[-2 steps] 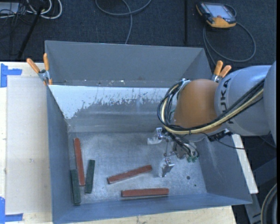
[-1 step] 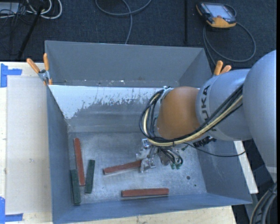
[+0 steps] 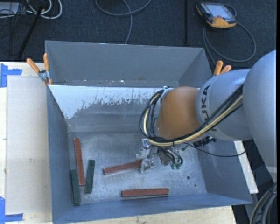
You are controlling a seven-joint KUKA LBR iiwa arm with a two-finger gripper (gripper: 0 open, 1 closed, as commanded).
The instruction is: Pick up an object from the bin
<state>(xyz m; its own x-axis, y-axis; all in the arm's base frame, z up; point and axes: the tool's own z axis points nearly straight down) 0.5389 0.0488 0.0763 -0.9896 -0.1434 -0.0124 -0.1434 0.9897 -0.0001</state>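
Gripper (image 3: 148, 162) sits low in the bin (image 3: 121, 64), centre-right of frame, right at the right end of the reddish-brown stick (image 3: 123, 167), whose long axis runs left and slightly down from it; can't tell how wide it's set.

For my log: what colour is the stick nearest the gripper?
Reddish-brown: the stick by the gripper, camera view.
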